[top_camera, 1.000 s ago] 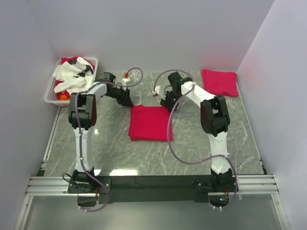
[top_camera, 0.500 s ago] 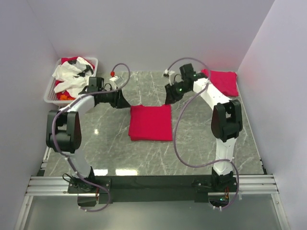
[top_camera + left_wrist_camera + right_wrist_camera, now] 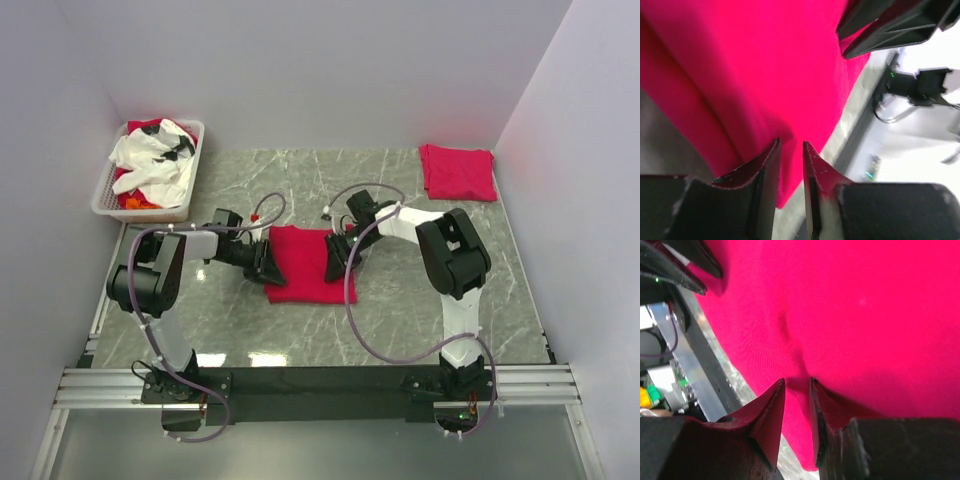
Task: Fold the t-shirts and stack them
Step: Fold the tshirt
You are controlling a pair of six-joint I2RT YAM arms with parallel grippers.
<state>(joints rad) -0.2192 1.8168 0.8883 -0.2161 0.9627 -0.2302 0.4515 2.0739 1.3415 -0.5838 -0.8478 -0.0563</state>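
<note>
Out in the middle of the marble table (image 3: 420, 300) lies a folded t-shirt (image 3: 308, 265), a neat crimson rectangle flat on the stone, and both arms are bent low over it from either side. The left gripper (image 3: 268, 262) sits at the shirt's left edge; from its wrist camera the two black fingers (image 3: 765, 167) are drawn nearly together with only a thin strip of red between their tips, still part open over the cloth there, where a long fold runs up to the tips. The right gripper (image 3: 335, 262) is at the opposite side, over the shirt's right portion, and its own view shows the fingers (image 3: 767, 415) squeezed close on the fabric, with a small pucker of cloth rising just above the tips. Each wrist view catches the other claw's dark fingers across the red expanse. A second t-shirt (image 3: 458, 172), already folded, lies in the far right corner, well apart from the first. Over at the far left stands a white slotted basket (image 3: 140, 213) heaped with a crumpled white cloth (image 3: 150, 160) and bits of red beneath it.
</note>
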